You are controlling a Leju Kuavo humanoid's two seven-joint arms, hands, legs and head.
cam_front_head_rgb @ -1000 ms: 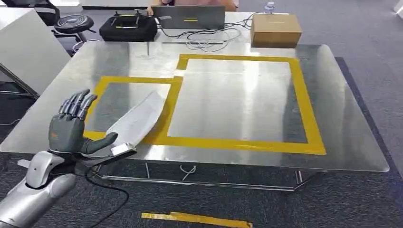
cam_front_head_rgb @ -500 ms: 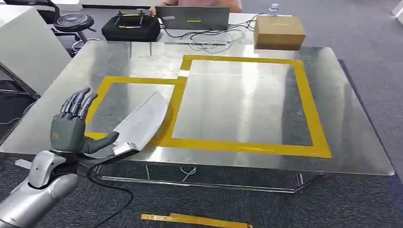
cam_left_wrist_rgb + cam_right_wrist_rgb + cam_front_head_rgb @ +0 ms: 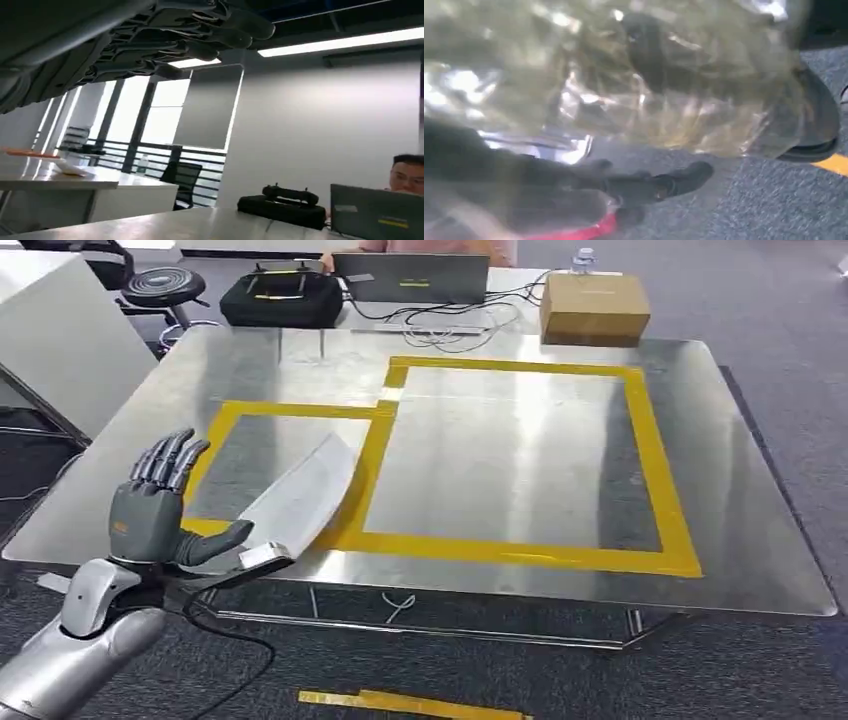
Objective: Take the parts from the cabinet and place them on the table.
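Part [image 3: 300,498], a pale curved panel, lying on the table [image 3: 740,540] near its front-left corner, inside the smaller yellow-taped frame [image 3: 290,410], one end over the front tape. Left hand [image 3: 155,510] raised just beside that end, fingers [image 3: 165,458] spread, gripping nothing; thumb close to the part, contact hard to judge. Delivery of this piece apparently done, larger frame [image 3: 650,460] still bare. Right hand [image 3: 644,187] seen from its wrist camera only as a dark blur behind crinkled clear plastic [image 3: 634,80]; grip impossible to tell. Left wrist camera adds a person [image 3: 407,172] at a laptop [image 3: 375,212] beyond the far edge.
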